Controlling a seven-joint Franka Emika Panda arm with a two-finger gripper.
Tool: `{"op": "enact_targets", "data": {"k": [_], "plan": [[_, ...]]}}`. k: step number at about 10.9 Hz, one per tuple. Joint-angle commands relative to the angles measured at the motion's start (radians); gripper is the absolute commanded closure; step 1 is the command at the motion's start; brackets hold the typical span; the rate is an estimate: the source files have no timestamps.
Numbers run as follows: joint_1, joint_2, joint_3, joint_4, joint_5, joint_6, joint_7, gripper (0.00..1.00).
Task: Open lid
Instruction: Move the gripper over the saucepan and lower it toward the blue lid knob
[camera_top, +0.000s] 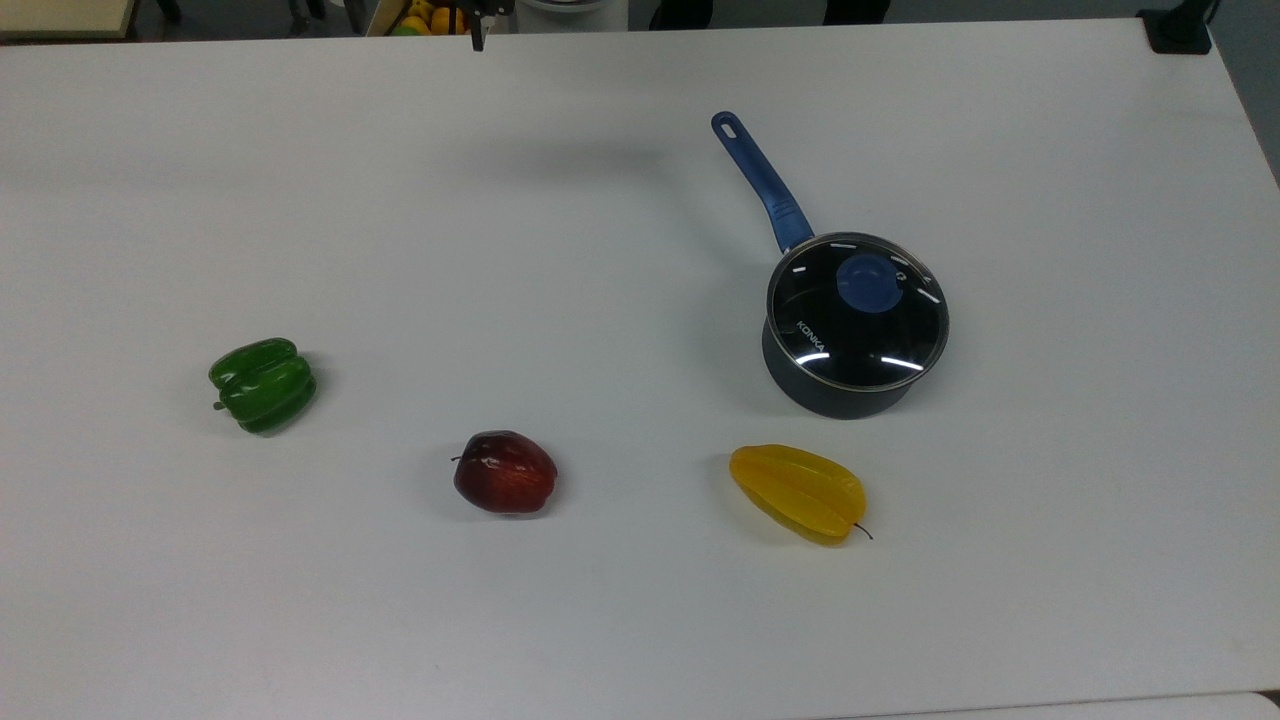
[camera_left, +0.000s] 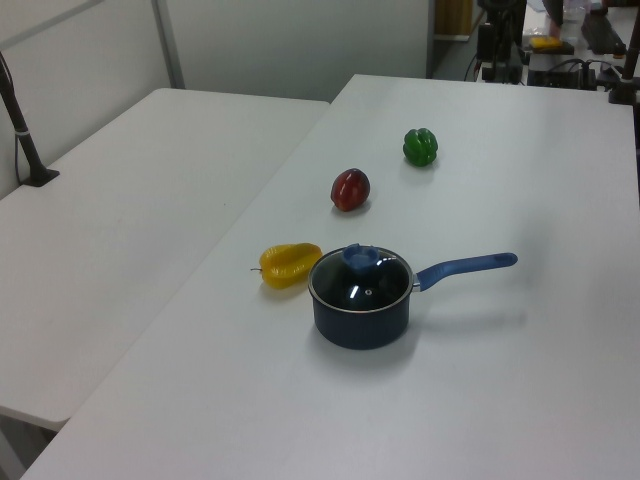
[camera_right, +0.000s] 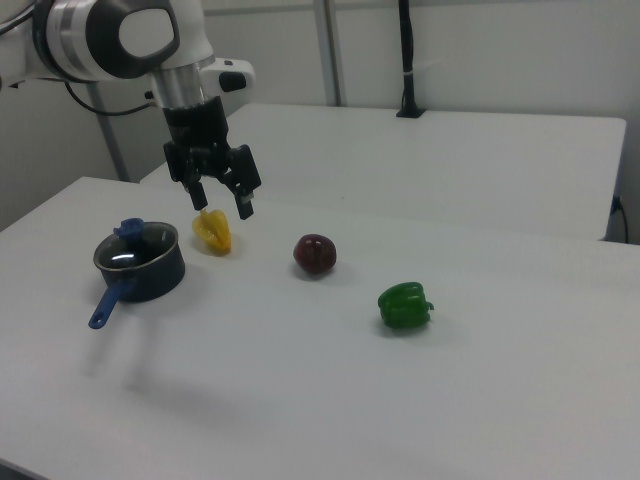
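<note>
The lid is clear glass with a metal rim and a blue knob. It sits flat and closed on a dark saucepan with a long blue handle. The lid also shows in the left view, and the lid shows at the right view's left. My gripper hangs open and empty, high above the table. It is up and to the right of the saucepan in the right view, well apart from the lid.
On the white table lie a yellow starfruit close to the saucepan, a red apple and a green pepper. A second table adjoins in the left view.
</note>
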Motion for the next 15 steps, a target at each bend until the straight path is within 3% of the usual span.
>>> {"op": "enact_targets", "data": {"k": [1,7,9,15], "plan": [[-0.007,-0.023,-0.001,-0.021,0.018,0.000,-0.016,0.00],[0.019,-0.007,0.008,-0.019,0.043,0.010,-0.015,0.00],[0.081,0.005,0.009,-0.001,0.095,0.051,0.001,0.00],[0.382,0.085,0.011,0.001,0.087,0.266,0.174,0.00]]}}
